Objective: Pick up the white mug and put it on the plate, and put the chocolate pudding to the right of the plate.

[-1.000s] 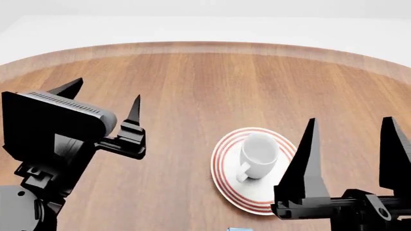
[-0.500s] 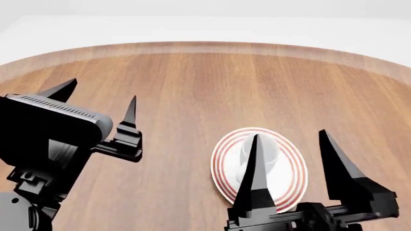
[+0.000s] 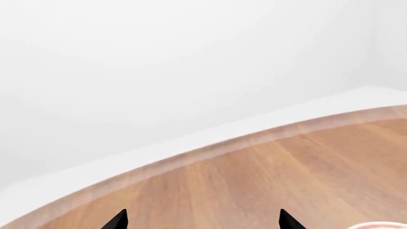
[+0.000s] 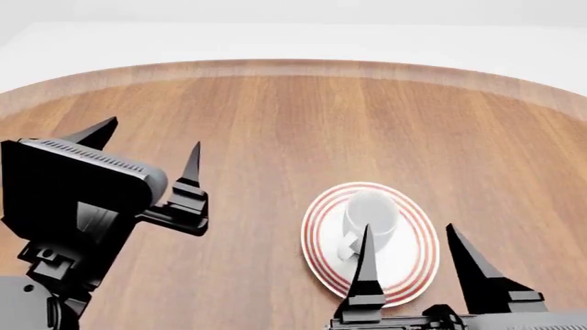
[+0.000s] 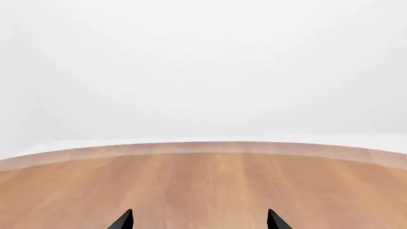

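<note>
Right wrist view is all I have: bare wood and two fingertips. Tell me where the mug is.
Observer: The white mug stands upright on the plate, seen from the head view.
Operator: Give me my right gripper's position.
Observer: The right gripper is open, near the plate's closer edge, holding nothing.
Operator: Report the left one.
Observer: The left gripper is open and empty, left of the plate.

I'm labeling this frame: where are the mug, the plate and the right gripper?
mug [image 4: 370, 214], head view, on its open top.
plate [image 4: 413, 265], head view, on its red-ringed rim.
right gripper [image 4: 411, 275], head view, midway between its open fingertips.
</note>
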{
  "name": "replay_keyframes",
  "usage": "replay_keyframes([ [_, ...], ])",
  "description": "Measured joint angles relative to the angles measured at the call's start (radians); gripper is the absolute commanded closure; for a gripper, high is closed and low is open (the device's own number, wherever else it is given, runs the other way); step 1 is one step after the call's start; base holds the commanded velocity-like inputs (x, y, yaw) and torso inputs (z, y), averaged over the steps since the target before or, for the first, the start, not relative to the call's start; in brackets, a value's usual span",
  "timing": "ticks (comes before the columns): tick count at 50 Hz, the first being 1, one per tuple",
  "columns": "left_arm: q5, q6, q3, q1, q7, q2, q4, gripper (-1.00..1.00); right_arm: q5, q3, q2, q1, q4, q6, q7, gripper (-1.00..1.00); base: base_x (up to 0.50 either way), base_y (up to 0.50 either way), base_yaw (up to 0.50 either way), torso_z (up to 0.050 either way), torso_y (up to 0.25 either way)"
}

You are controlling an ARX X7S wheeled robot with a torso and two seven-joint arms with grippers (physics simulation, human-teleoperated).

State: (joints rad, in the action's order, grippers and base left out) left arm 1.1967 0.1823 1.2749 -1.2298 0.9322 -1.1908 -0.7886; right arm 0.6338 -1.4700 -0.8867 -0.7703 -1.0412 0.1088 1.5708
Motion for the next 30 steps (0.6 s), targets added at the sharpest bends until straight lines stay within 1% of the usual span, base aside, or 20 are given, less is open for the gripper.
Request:
replay_keyframes([
  [15,0.005,-0.006,0.001,0.011,-0.004,0.009,0.006,-1.0,0.163,-0.067,0.054,-0.003,-0.001,-0.048,0.0,-1.0,0.0,0.0,0.0,0.0,0.0],
  [30,0.001,-0.018,0.005,0.027,-0.011,0.02,0.019,-1.0,0.307,-0.054,0.105,0.017,-0.001,-0.08,0.0,-1.0,0.0,0.0,0.0,0.0,0.0],
])
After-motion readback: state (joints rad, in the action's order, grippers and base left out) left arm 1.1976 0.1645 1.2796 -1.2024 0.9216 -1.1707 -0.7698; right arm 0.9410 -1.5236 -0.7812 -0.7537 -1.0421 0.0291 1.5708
